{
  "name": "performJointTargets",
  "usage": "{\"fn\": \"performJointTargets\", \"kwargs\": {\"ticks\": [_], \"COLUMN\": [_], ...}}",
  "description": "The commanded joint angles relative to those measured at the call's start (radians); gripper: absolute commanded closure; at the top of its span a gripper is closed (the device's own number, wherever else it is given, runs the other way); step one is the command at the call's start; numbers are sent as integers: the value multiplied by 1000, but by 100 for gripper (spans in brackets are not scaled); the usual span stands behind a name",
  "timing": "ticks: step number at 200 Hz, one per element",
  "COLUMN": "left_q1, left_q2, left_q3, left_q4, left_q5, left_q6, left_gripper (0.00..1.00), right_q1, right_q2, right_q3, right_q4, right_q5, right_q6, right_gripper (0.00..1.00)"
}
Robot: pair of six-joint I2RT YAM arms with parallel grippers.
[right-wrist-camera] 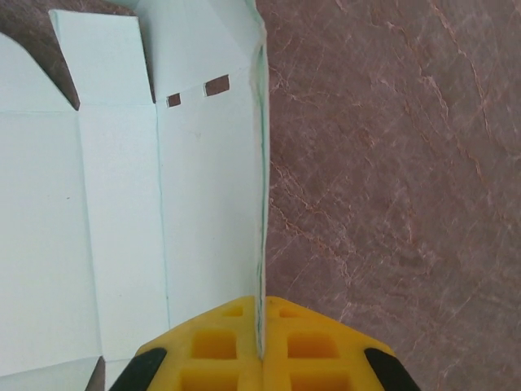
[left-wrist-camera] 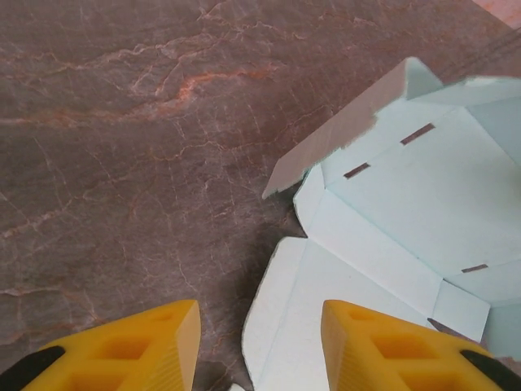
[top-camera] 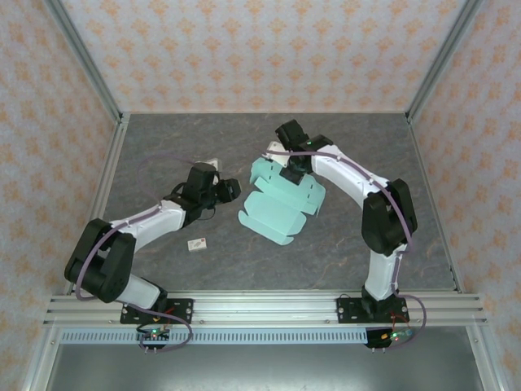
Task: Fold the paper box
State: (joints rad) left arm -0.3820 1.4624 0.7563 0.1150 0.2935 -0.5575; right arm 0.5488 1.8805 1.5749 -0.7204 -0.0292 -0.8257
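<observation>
- Okay, paper box [top-camera: 281, 199] is lying mid-table [top-camera: 342, 261] as an unfolded mint sheet, flaps spread out, not yet closed up into a container.
- R gripper [top-camera: 295, 169] is clamping the sheet's far-edge panel. On the wrist cam the yellow fingers [right-wrist-camera: 220, 342] are pressing tight together w/ the thin card edge upright btwn them.
- That panel is standing up off the table while the rest of the sheet [right-wrist-camera: 122, 204] is lying flat to its left, two small slots [right-wrist-camera: 216, 85] near the top.
- L gripper [top-camera: 230, 189] is hovering just beside the box's left edge, jaws partway apart [left-wrist-camera: 259, 309], gripping nothing. A flap corner is lying below the gap.
- Small white tag [top-camera: 196, 243] is sitting by the L arm, well apart from the box.
</observation>
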Motion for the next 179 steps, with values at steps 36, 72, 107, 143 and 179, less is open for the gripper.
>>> {"fn": "performJointTargets", "kwargs": {"ticks": [36,72,107,143,179], "left_q1": [60,64,62,54,22], "left_q2": [58,129,53,16,6], "left_q3": [187,326,246,68,42], "left_q4": [-17,-101,-158,8,41], "left_q5": [191,231,136,180,185], "left_q6": [-90,-197,-96,70,201], "left_gripper": [56,57,60,56,53], "right_q1": [2,11,-16,-54,-92], "right_q2": [-102,-118,-110,-65,-84], "right_q3": [-126,-125,-80,13,83], "right_q4": [186,199,129,-9,-157], "right_q5": [19,14,-62,-161,-284], "right_q6": [-110,-74,-33,10,19], "right_gripper": [100,100,100,100,100]}}
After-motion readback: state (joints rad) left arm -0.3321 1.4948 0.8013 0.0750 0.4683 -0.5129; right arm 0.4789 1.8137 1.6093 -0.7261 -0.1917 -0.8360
